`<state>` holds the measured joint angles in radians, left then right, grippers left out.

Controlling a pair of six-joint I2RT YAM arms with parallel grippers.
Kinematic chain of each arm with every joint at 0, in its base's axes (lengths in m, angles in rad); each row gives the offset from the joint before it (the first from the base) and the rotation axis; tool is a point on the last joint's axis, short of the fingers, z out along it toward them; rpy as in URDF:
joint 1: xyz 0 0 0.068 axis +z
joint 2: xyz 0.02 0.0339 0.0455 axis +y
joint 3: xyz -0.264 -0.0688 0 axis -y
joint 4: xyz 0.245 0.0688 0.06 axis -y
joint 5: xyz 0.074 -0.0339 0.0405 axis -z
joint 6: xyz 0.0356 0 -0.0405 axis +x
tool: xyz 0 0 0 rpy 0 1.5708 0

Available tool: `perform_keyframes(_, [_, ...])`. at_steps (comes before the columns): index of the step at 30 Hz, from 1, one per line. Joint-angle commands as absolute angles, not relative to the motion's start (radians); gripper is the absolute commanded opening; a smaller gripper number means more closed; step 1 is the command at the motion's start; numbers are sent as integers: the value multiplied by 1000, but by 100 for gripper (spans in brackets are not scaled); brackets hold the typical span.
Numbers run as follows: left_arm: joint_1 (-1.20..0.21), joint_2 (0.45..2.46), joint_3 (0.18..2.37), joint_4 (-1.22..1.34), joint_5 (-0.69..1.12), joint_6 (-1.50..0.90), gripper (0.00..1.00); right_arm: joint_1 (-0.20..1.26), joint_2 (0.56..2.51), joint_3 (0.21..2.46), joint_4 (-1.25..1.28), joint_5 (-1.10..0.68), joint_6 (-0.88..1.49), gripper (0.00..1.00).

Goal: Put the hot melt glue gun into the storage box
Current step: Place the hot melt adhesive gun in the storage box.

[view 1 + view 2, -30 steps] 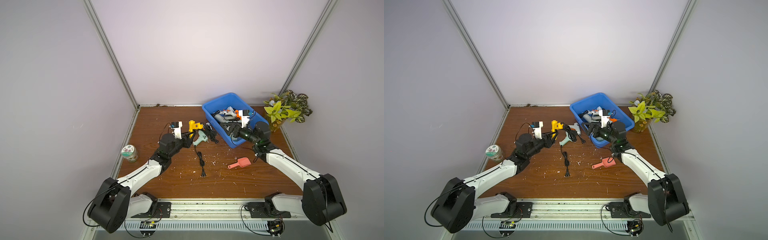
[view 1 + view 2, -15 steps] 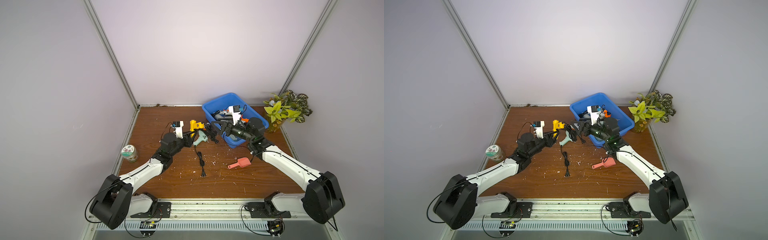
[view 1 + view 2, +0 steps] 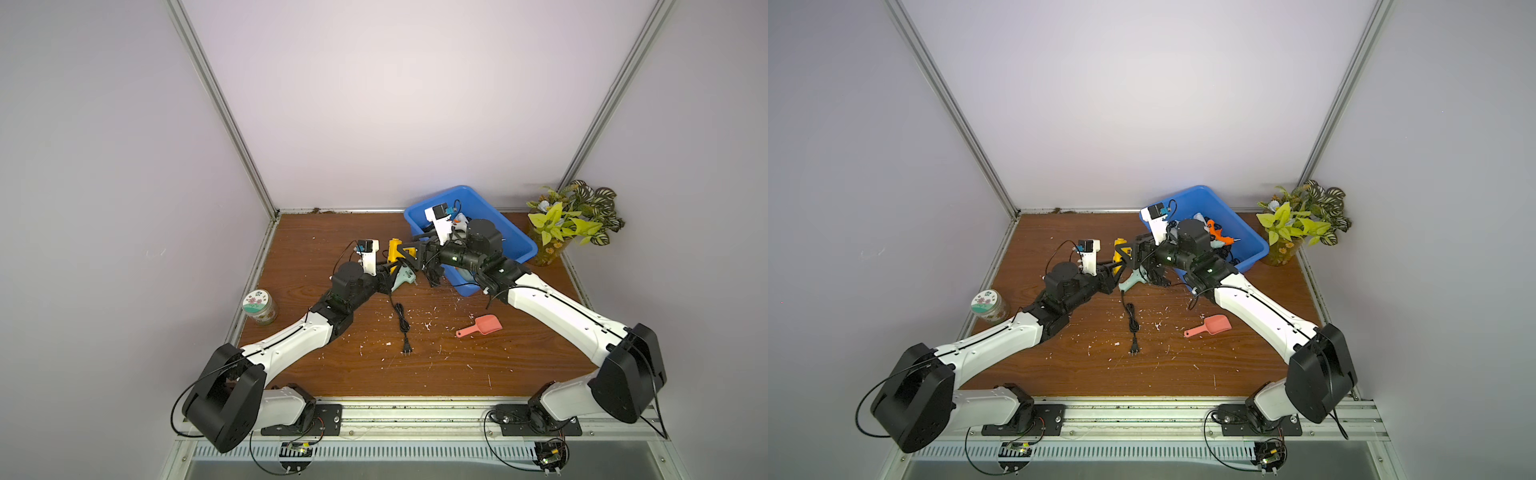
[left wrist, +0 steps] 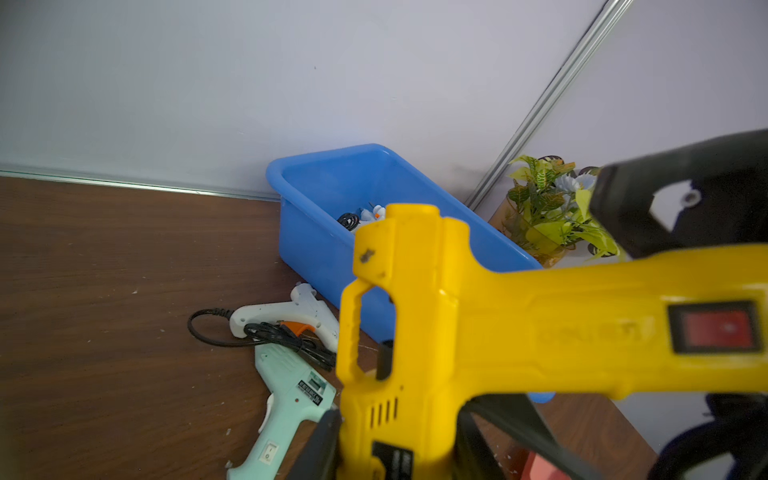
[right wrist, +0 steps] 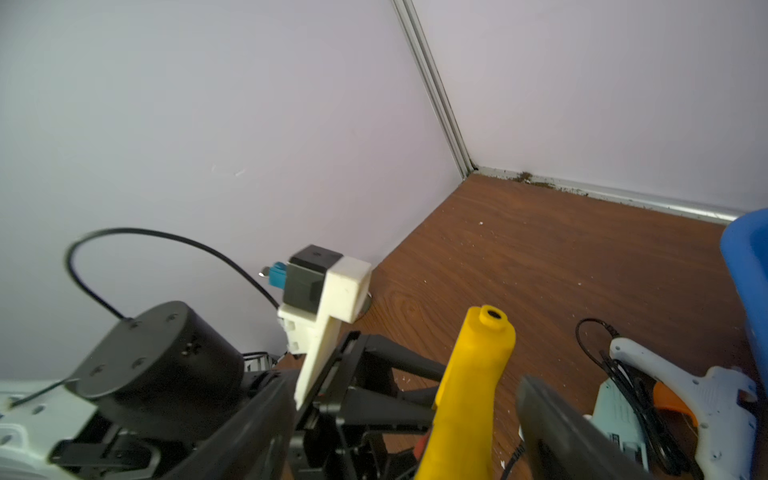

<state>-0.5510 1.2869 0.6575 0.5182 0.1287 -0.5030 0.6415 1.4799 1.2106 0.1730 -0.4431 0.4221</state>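
Since a second before, the right arm had swung off the storage box [image 3: 478, 203] and across toward the left arm, and its jaws had begun to narrow. The left arm had stayed roughly where it was.

In both top views the two arms met above the worktop [image 3: 332, 365], between its centre and its far edge, just outside the box's left wall. The left tool [image 3: 388, 272] was clamped on the lower part of a yellow glue gun [image 3: 395, 249] and held it clear of the worktop. In the right wrist view the gun's upper end stood free. We judged it was held that way so the other arm had something to take.

The right tool [image 3: 415, 258] had its jaws apart on either side of the gun. We could not tell whether they touched it yet. This looked to us like a handover, because the box sat toward the far right corner, on the right arm's side.

The yellow gun was not yet in the box, which already held several guns and cords. A mint glue gun [image 4: 286, 399] and a white glue gun [image 4: 291, 316] lay on the worktop beside the box's left wall, with black cord across them.

A cord with a plug [image 3: 401, 324] trailed toward the near edge. A pink scoop [image 3: 482, 326] lay right of centre, and a jar [image 3: 259, 305] stood at the left edge. A plant [image 3: 573, 220] stood at the far right corner.
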Motion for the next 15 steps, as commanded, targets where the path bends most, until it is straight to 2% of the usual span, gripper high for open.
perform_keyframes(1, [-560, 1273, 683, 552, 97, -484, 0, 647, 1505, 1250, 105, -421, 391, 81])
perform_keyframes(5, [-561, 1272, 683, 546, 83, -482, 0, 651, 1526, 1245, 125, -429, 409, 69])
perform_keyframes(10, [-561, 1276, 683, 546, 88, -475, 0, 650, 1518, 1219, 163, -414, 420, 43])
perform_keyframes(13, [-561, 1279, 683, 551, 95, -471, 0, 652, 1513, 1211, 180, -404, 426, 38])
perform_keyframes(15, [-561, 1283, 679, 560, 103, -477, 0, 652, 1513, 1209, 187, -402, 428, 30])
